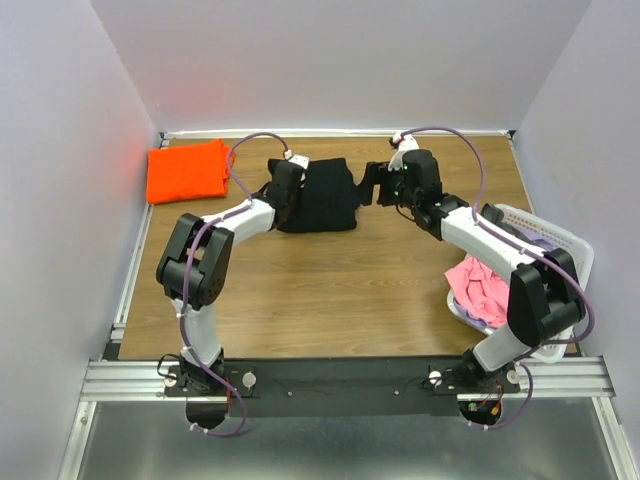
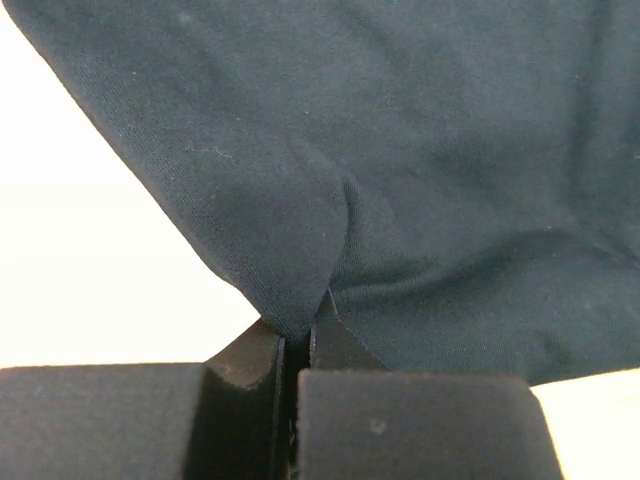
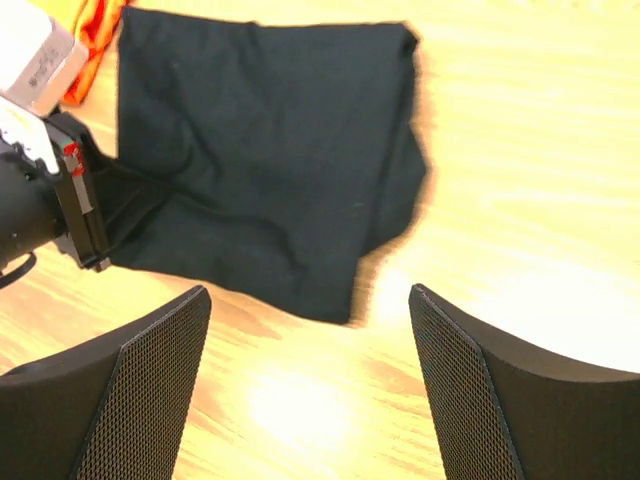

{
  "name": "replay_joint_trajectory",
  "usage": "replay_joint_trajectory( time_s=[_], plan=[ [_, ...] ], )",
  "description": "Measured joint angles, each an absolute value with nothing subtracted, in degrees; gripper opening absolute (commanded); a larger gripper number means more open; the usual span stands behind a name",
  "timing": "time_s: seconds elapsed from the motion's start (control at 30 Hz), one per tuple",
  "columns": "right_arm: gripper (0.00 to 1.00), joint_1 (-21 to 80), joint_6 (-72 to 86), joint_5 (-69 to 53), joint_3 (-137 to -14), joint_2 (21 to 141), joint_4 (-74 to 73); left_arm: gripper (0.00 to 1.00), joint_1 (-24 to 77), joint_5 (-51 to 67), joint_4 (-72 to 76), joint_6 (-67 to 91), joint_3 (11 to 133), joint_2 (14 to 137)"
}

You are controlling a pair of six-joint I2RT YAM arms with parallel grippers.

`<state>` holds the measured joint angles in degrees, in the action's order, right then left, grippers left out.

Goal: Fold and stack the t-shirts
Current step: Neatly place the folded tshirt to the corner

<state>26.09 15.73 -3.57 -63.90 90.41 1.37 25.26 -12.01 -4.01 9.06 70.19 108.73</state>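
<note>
A folded black t-shirt [image 1: 322,195] lies at the middle back of the wooden table. My left gripper [image 1: 287,188] is shut on its left edge; the left wrist view shows the black cloth [image 2: 420,180] pinched between the shut fingers [image 2: 250,370]. My right gripper [image 1: 372,183] is open and empty just to the right of the shirt; its view shows the shirt [image 3: 270,160] ahead of the spread fingers [image 3: 150,370]. A folded orange t-shirt [image 1: 187,170] lies at the back left corner. A pink t-shirt [image 1: 480,285] sits in the basket.
A white laundry basket [image 1: 555,240] stands at the right edge of the table, under my right arm. White walls close in the table on the left, back and right. The left gripper's body [image 3: 40,190] shows in the right wrist view.
</note>
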Motion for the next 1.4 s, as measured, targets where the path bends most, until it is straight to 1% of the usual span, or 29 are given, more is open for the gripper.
replay_joint_trajectory(
  time_s=[0.2,0.4,0.5,0.67,0.9,1.13,1.4],
  plan=[
    [0.88,24.32,15.38,-2.28,-66.30,89.45,-0.34,0.00,23.59,-18.72,-7.73,2.85,70.89,106.80],
    [0.90,22.37,15.22,1.04,-65.47,84.03,-1.15,0.00,20.43,-22.92,-9.56,-2.11,71.09,103.20],
    [0.91,21.76,15.07,2.55,-64.27,81.28,-1.15,0.00,18.63,-23.64,-9.93,-3.92,72.90,102.80],
    [0.91,21.61,15.07,3.29,-62.78,80.68,-1.30,0.00,16.84,-25.89,-12.14,-7.84,78.32,102.91],
    [0.91,21.10,15.07,3.29,-62.39,80.86,-1.61,0.00,14.20,-26.44,-14.74,-12.51,84.49,103.85],
    [0.91,20.60,15.07,3.27,-62.39,80.86,-1.61,0.00,10.15,-26.46,-18.92,-15.99,91.46,107.42],
    [0.91,20.21,15.07,3.25,-62.39,81.19,-1.61,0.00,6.61,-26.20,-21.89,-17.65,96.12,108.31]
  ],
)
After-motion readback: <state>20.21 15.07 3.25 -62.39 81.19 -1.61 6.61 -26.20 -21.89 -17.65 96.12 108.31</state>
